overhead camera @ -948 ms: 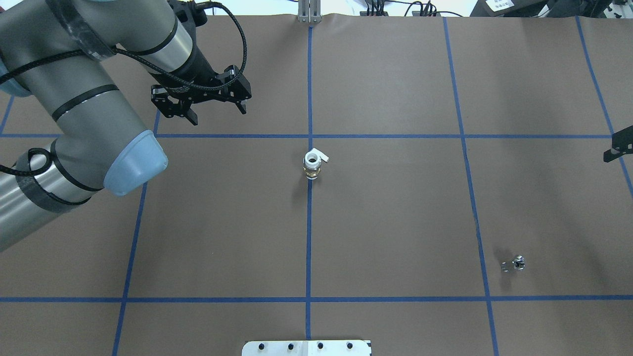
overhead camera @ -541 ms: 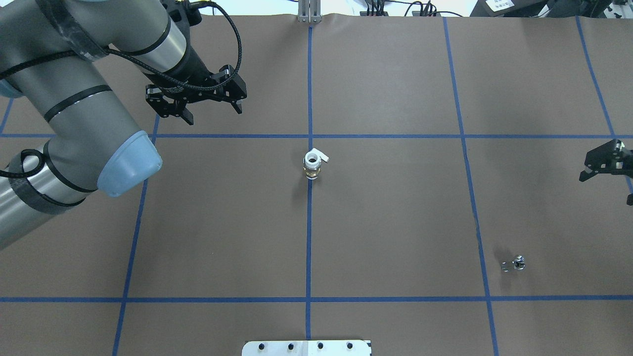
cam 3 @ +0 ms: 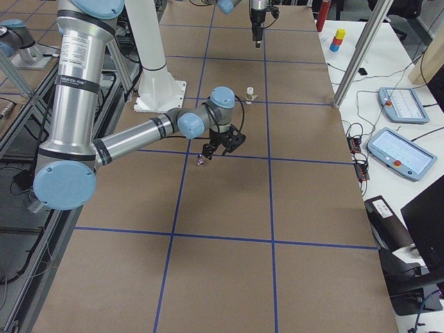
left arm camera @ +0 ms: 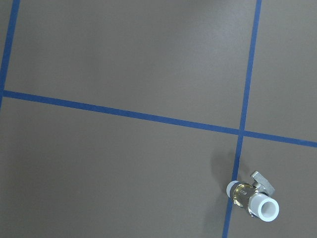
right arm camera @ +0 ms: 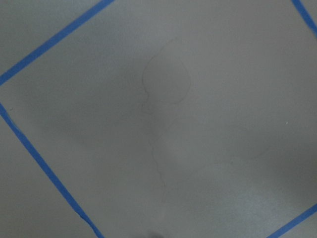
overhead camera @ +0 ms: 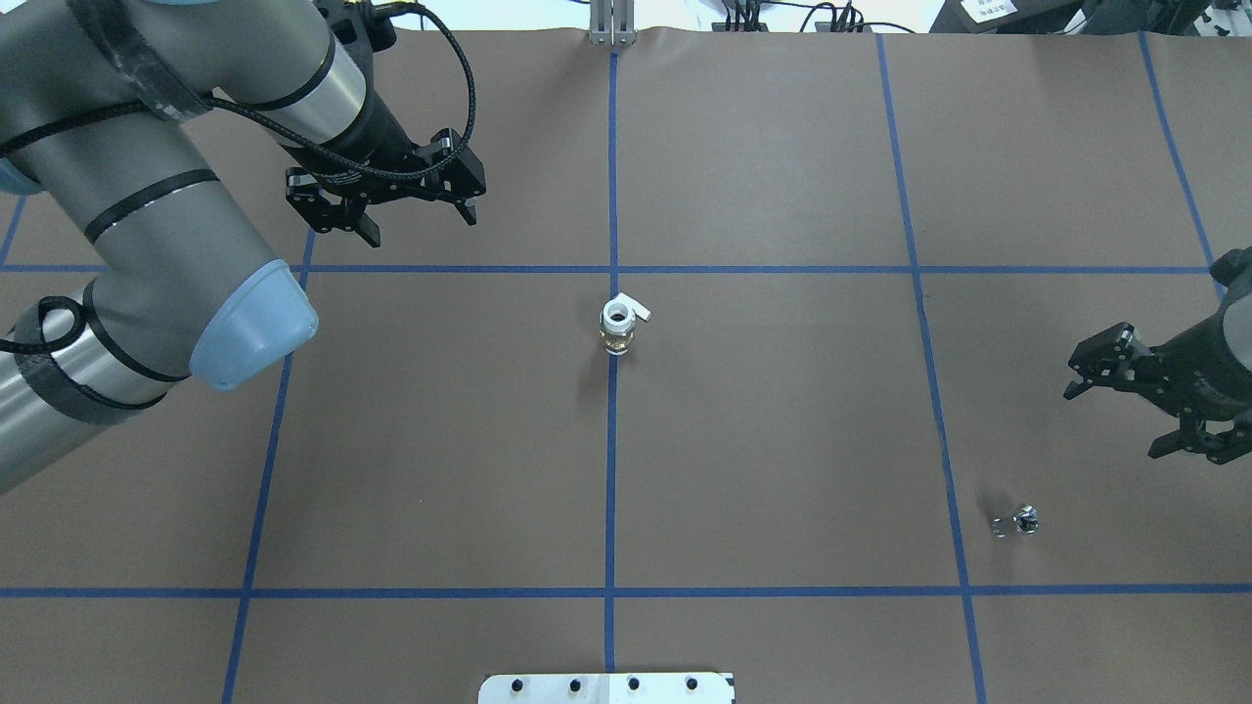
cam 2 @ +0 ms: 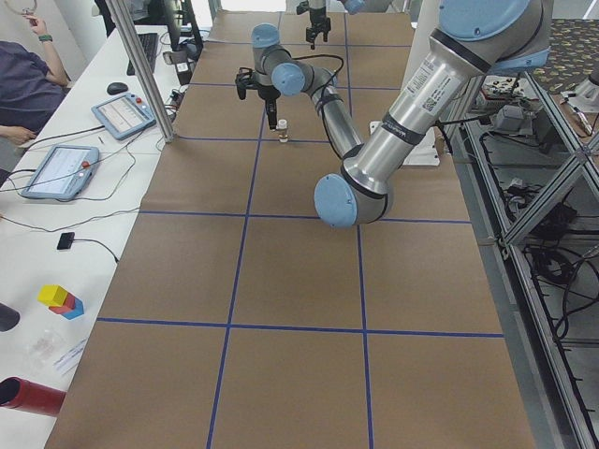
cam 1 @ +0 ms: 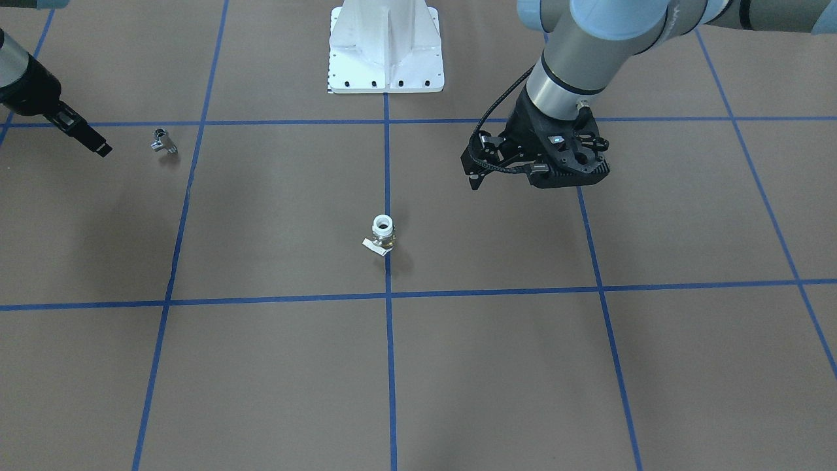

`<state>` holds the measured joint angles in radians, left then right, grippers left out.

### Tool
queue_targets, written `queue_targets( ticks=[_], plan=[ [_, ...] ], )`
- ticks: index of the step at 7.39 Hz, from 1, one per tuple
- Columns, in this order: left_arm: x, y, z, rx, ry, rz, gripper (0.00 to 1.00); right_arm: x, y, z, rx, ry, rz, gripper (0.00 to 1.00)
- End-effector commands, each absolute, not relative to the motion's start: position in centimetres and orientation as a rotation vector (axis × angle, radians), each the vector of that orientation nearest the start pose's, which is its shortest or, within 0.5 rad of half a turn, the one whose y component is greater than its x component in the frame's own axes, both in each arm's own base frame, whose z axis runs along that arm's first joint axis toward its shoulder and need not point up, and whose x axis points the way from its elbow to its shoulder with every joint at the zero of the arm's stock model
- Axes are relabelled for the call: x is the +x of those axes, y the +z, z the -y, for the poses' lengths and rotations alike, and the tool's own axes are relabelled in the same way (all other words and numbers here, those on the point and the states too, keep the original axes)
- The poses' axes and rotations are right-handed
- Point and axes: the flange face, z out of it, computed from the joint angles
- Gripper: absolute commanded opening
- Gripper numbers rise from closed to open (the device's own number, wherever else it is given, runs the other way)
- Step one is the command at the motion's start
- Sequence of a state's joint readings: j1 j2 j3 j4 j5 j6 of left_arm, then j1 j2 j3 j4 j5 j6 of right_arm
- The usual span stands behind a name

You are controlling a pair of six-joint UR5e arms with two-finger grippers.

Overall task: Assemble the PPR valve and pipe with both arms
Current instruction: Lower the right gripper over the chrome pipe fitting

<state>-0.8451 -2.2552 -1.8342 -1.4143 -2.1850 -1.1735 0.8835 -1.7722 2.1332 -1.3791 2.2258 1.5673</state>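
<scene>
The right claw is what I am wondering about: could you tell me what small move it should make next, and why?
Probably it should shift over the PPR valve and lower around it. The right claw is open and empty, off to one side of the PPR valve, which lies untouched on the table.

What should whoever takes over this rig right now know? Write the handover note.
The left gripper: jaws open, empty, above the table, off to the left of the pipe.
The right gripper: jaws open, empty, near the PPR valve but not over it.
The pipe stands upright on one white end on the centre tape line.
The PPR valve lies on the table on the robot's right side.
Done: nothing gripped or joined.
Left: grasp both parts, bring them together, assemble.
</scene>
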Motion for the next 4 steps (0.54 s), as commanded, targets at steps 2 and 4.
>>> queue_targets(
  ticks=[2, 4],
  plan=[
    [36.0, 16.2, 51.8, -0.029, -0.170, -0.956, 1.00, -23.9, 47.3, 31.9, -0.333, 0.629, 0.751, 1.00],
    [36.1, 16.3, 51.8, -0.031, -0.171, -0.954, 1.00, -26.6, 47.4, 30.3, -0.338, 0.633, 0.721, 1.00]
  ],
)
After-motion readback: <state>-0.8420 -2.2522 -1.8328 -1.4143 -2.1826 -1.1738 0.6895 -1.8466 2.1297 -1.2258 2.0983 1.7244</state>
